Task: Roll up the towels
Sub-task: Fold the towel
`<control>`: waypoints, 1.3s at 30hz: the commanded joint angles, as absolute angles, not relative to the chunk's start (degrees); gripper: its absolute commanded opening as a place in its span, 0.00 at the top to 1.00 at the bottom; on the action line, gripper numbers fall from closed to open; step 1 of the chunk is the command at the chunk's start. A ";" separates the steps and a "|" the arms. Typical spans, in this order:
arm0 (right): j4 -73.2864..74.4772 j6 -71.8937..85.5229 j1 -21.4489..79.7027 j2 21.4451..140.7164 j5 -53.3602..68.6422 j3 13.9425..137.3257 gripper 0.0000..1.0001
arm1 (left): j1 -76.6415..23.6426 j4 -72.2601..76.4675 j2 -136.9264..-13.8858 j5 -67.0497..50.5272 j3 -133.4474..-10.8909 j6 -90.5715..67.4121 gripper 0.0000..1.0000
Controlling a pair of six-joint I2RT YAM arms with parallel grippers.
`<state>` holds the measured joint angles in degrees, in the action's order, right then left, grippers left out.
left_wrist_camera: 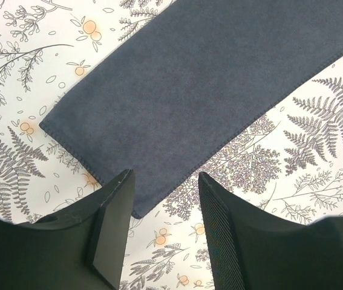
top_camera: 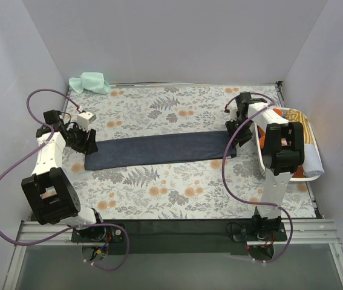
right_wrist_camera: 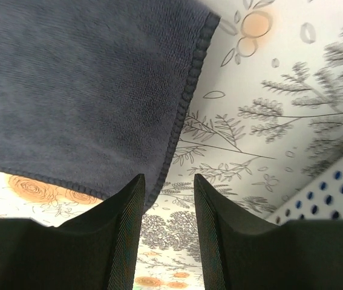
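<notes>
Top view first: the dark navy towel (top_camera: pixel 159 151) is laid flat as a long strip across the floral-covered counter (top_camera: pixel 159 193), with the left gripper (top_camera: pixel 89 143) at one short end and the right gripper (top_camera: pixel 236 138) at the other. It's probably spread out like that so it can be rolled up from one end, and no roll has been started yet. A mint green towel (top_camera: pixel 91 83) is bunched up well beyond the left gripper, at the far edge. Just outboard of the right gripper a white basket (top_camera: pixel 307 179) is parked. An orange towel with a darker pattern (top_camera: pixel 301 124) and a paler one (top_camera: pixel 311 158) can be seen inside it, presumably kept there so the rolling lane isn't cluttered.

Left wrist view: the left gripper (left_wrist_camera: pixel 164 178) is seen with its fingers spread and nothing pinched. A corner of the navy towel (left_wrist_camera: pixel 201 90) lies just ahead of the fingertips, flat on the covering, with the hem not lifted.

Right wrist view: same story. The right gripper (right_wrist_camera: pixel 168 181) is parted and nothing is held. The towel's (right_wrist_camera: pixel 80 90) hemmed edge runs ahead toward the left-hand finger's side, and the basket's perforated wall (right_wrist_camera: pixel 334 187) is glimpsed off to the other side.
</notes>
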<state>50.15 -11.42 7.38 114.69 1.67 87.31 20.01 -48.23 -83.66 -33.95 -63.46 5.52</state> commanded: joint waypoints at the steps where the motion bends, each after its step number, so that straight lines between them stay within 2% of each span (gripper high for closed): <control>1: 49.66 -9.06 7.38 116.01 3.86 85.52 0.62 | 19.69 -49.31 -81.74 -35.51 -65.13 5.62 0.56; 8: 47.90 -9.23 7.47 116.45 5.10 80.43 0.67 | 19.69 -48.25 -81.74 -35.59 -64.78 5.19 0.56; 11: 47.20 -9.40 7.30 116.72 6.50 79.28 0.78 | 19.77 -47.99 -82.09 -35.60 -64.86 4.84 0.56; 12: 47.20 -9.32 7.12 116.72 7.03 79.45 0.88 | 19.69 -47.90 -82.26 -35.60 -65.04 4.83 0.56; 14: 47.37 -9.32 6.33 116.63 7.82 80.33 0.98 | 19.69 -47.81 -82.27 -35.51 -65.13 4.75 0.56; 20: 50.01 -11.77 0.97 115.75 7.47 85.86 0.99 | 19.77 -47.90 -82.97 -36.03 -66.62 4.13 0.56; 21: 50.88 -12.47 0.53 115.58 7.21 86.65 0.99 | 19.78 -47.99 -82.97 -36.47 -66.80 4.13 0.48; 27: 52.99 -16.78 0.79 113.47 12.56 91.49 0.99 | 19.69 -48.25 -83.50 -37.44 -67.41 3.87 0.47; 31: 55.45 -18.37 4.12 113.29 17.03 93.34 0.99 | 19.69 -49.04 -84.46 -38.23 -68.20 3.16 0.42; 32: 55.72 -18.63 5.00 112.94 17.83 93.51 0.99 | 19.69 -49.13 -84.72 -38.58 -68.38 2.99 0.36; 39: 55.81 -19.16 14.84 114.08 21.27 95.09 0.99 | 19.78 -49.39 -86.04 -38.85 -69.87 1.41 0.34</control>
